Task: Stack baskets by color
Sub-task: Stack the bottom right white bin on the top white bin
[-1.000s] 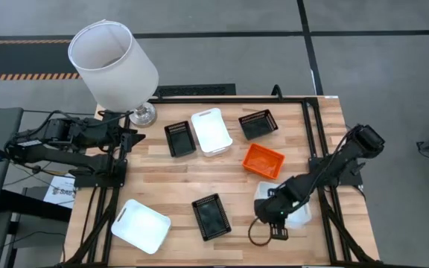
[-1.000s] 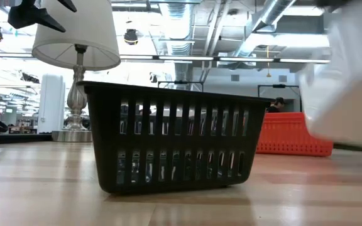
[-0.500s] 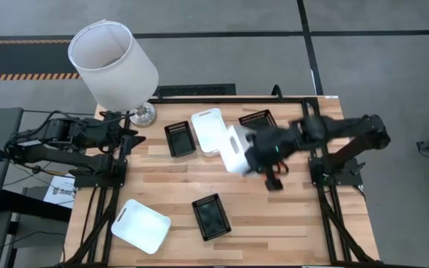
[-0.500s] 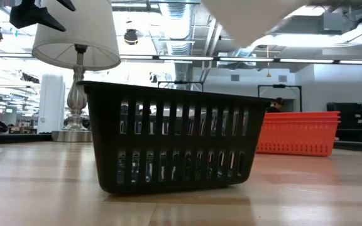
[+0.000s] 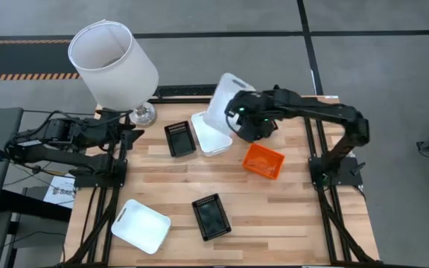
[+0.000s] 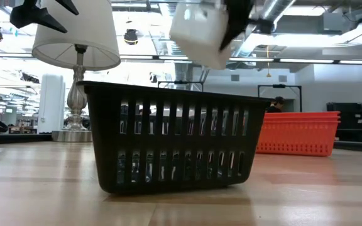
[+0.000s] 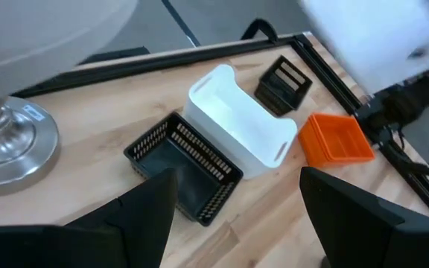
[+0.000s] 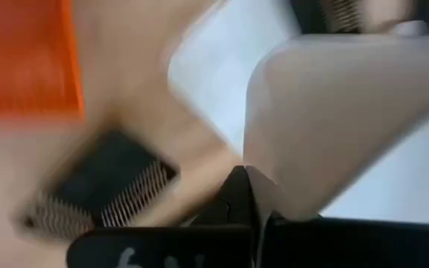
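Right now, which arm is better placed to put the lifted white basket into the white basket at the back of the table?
The right. Its gripper already holds the raised white basket just above the resting white basket. The left gripper waits open by the lamp base, holding nothing.

White basket [image 5: 226, 100]: held aloft, tilted, pinched by the right tool [image 5: 238, 112], above the far part of the surface [image 5: 162, 179]. Second white basket [image 5: 211, 134]: upright, just below the lifted one, close to a black basket [image 5: 179, 139] on its left. Another black basket [image 5: 263, 126]: partly hidden under the right arm. Orange basket [image 5: 264, 161]: slightly skewed, near it. Third black basket [image 5: 211, 217]: alone at near centre. Third white basket [image 5: 141, 225]: near left corner, lying skewed.
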You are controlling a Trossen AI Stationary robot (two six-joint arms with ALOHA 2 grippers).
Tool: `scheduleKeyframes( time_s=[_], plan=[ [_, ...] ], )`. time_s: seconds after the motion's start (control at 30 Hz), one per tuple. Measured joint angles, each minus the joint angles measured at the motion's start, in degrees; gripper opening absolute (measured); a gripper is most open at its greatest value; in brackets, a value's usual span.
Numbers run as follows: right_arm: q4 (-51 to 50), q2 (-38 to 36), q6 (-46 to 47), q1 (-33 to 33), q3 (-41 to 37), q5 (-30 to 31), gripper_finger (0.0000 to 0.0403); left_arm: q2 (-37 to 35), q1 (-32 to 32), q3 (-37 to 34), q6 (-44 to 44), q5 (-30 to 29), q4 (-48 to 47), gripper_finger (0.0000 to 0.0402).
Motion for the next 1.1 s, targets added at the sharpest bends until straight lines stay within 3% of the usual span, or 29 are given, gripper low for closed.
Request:
scheduleKeyframes(
  time_s=[0.17,0.47,0.73,1.1],
  plan=[
    [-0.63,5.94,-15.95,-0.7,0.0,9.88,0.0,0.0,0.0,0.0,-3.32,-2.75,-0.03,0.0272],
    [5.99,14.27,-26.07,-1.98,0.0,11.02,0.0,0.0,0.0,0.0,-6.25,-5.22,-0.08,0.0272],
    [7.2,16.58,-26.59,-4.61,-0.54,7.59,0.0,0.0,0.0,0.0,-6.87,-5.64,-0.1,0.0272],
    [10.2,16.64,-27.12,-1.94,-6.31,7.42,0.0,0.0,0.0,0.0,-5.46,-7.98,-0.14,0.0272]
  ],
)
